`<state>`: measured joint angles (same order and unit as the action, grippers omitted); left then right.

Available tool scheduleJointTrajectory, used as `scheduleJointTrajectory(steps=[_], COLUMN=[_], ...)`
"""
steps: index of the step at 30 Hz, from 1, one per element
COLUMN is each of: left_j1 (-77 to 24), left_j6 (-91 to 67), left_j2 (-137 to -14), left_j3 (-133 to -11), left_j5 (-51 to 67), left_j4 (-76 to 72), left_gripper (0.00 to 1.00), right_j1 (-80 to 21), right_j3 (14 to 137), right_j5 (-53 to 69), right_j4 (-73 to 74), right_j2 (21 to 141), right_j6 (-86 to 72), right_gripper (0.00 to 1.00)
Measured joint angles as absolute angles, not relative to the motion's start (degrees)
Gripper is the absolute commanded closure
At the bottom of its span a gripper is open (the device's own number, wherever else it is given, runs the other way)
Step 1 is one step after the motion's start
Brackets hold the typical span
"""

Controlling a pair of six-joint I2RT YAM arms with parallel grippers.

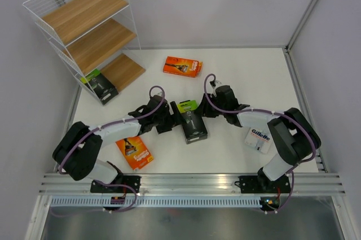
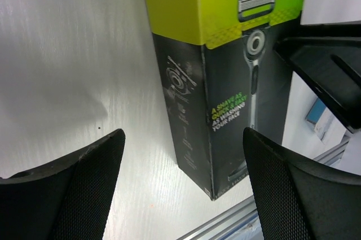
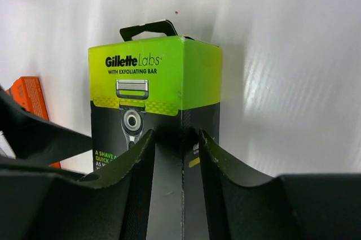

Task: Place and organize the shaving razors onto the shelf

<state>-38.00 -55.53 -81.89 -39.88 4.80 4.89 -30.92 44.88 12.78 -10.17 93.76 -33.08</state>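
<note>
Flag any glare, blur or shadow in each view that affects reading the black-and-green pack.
Top external: even soft light, sharp throughout, faint shadows on the table. Left wrist: the left fingers are dark and soft-edged; the black-and-green pack stays legible, its top cropped. Right wrist: pack print crisp, right fingers blurred up close, bright glare on the table at right.
</note>
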Motion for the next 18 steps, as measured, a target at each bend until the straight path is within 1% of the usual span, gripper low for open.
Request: scheduleJointTrajectory(steps=[2, 3, 5, 8, 11, 13, 14, 18], left_j1=[-38.00, -38.00, -38.00, -38.00, -38.00, -38.00, -38.00, -38.00], left_j6=[-55.20, -55.13, -55.11, -55.13, -55.13, -55.13, -55.16, -55.18], left_j2=[-83.68, -84.68, -86.13, -86.63, -86.65, -86.72, -86.83, -87.77], left_j3=[-40.40, -40.77, -41.23, -41.25, -41.25, -41.25, -41.25, -41.23], left_j5=[5.04, 5.08, 5.04, 4.99, 5.06, 5.28, 5.63, 6.42], left_j4=[4.71, 4.56, 4.34, 3.97, 3.29, 2.02, 1.26, -0.99], left_gripper=[0.11, 0.10, 0.10, 0.09, 0.08, 0.08, 0.08, 0.08], right_j1=[-29.76, -29.17, -27.73, -25.45, -24.45, -23.49, -22.41, -17.19], right_j3=[42.54, 41.30, 38.87, 36.38, 34.76, 33.69, 32.88, 30.37], right_j5=[14.13, 14.90, 17.06, 20.84, 22.83, 24.75, 26.63, 34.54], right_j4=[-12.60, -13.82, -17.17, -21.63, -25.56, -28.69, -31.14, -39.44], right_j2=[92.86, 92.36, 92.12, 92.75, 93.56, 94.56, 95.53, 99.18], right_j6=[-34.17, -34.79, -36.25, -38.37, -39.51, -40.58, -41.12, -44.45], right_gripper=[0.62, 0.68, 0.72, 0.71, 0.74, 0.77, 0.83, 0.85])
